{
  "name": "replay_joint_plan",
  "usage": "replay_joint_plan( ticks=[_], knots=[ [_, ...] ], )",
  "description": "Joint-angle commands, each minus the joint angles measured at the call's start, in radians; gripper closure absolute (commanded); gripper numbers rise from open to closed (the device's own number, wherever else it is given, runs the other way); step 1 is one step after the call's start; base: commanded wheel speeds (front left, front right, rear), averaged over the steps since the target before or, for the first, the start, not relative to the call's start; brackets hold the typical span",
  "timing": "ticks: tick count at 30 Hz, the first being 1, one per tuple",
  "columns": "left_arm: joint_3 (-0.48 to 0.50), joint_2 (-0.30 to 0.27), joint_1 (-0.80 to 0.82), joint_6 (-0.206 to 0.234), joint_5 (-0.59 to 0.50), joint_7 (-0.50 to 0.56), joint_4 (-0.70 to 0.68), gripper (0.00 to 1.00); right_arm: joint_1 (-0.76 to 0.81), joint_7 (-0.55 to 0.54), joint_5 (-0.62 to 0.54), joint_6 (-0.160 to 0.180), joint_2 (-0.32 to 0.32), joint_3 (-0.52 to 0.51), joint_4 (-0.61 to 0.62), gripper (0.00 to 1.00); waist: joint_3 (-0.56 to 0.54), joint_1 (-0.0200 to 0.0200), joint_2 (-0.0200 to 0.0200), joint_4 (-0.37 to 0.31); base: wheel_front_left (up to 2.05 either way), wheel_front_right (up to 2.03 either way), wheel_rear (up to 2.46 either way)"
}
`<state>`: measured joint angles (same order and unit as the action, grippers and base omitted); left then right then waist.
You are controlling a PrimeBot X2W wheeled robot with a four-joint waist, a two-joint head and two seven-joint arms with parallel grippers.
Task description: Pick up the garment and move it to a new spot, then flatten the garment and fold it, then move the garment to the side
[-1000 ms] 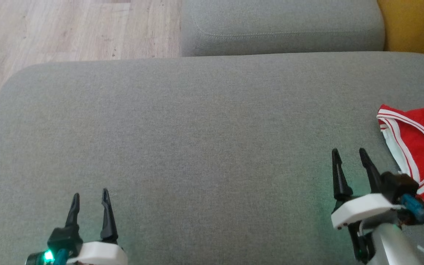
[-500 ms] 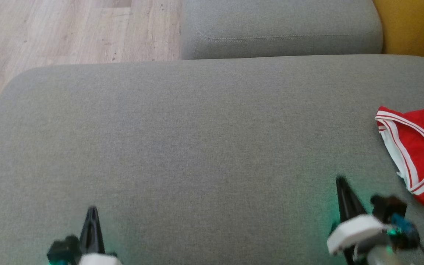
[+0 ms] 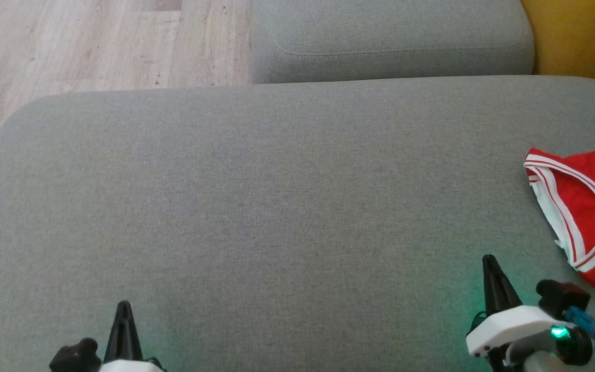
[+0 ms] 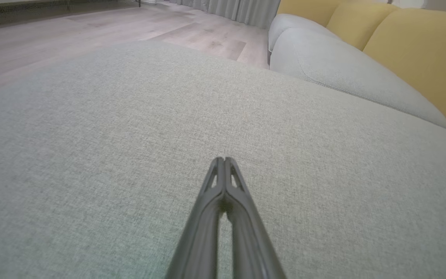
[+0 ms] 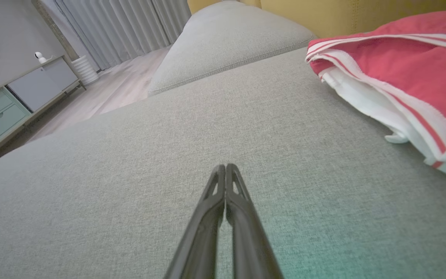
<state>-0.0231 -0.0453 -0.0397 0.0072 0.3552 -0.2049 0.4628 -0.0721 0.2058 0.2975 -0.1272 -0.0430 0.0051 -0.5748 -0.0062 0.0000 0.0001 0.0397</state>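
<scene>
— Head view: where does the garment [image 3: 584, 217] lie?
— At three o'clock on the big grey seat cushion [image 3: 277, 206]. It is a red piece with white stripes, its far side cut off by the frame edge. It sits as a compact bundle with its edges stacked, well apart from the cushion's middle.
— And the claws?
— The left gripper [image 3: 123, 307] is at seven o'clock and the right gripper [image 3: 488, 261] at five. Each wrist view shows the two dark fingers [image 4: 201, 232] pressed together with nothing pinched between them. The garment lies at about one o'clock from the right gripper, near but not touching.
— So how far along is the job?
— Late, by the look of it: the garment appears folded and parked at the side, and neither claw holds it. If that reading is right, the pick-up, flattening, folding and move aside are done, and little or nothing is left. The hidden part of the cloth makes that a judgement, not a certainty.
— Count for the caption?
— One garment, two grippers and two grey cushions, the smaller cushion [image 3: 390, 41] at twelve o'clock. There is wood floor [image 3: 96, 41] at eleven and a yellow backrest [image 3: 581, 36] at one.
</scene>
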Motion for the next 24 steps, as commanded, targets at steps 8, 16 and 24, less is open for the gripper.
replay_joint_plan(
  ticks=[8,16,24],
  knots=[
    [0.025,-0.002,0.054,-0.018,0.112,0.025,-0.051,1.0,-0.042,-0.027,0.119,-0.001,-0.002,-0.012,0.06,1.0,0.001,0.0,-0.0001,-0.003,0.0,0.0,0.0],
    [0.032,-0.002,0.06,-0.026,0.191,0.045,-0.062,1.0,-0.042,-0.047,0.201,-0.001,-0.002,-0.019,0.079,1.0,0.001,0.0,-0.0001,-0.006,0.0,0.0,0.0],
    [0.041,-0.002,0.068,-0.035,0.28,0.068,-0.075,1.0,-0.041,-0.07,0.295,-0.001,-0.003,-0.027,0.1,1.0,0.002,0.0,-0.0001,-0.009,0.0,0.0,0.0]
  ],
)
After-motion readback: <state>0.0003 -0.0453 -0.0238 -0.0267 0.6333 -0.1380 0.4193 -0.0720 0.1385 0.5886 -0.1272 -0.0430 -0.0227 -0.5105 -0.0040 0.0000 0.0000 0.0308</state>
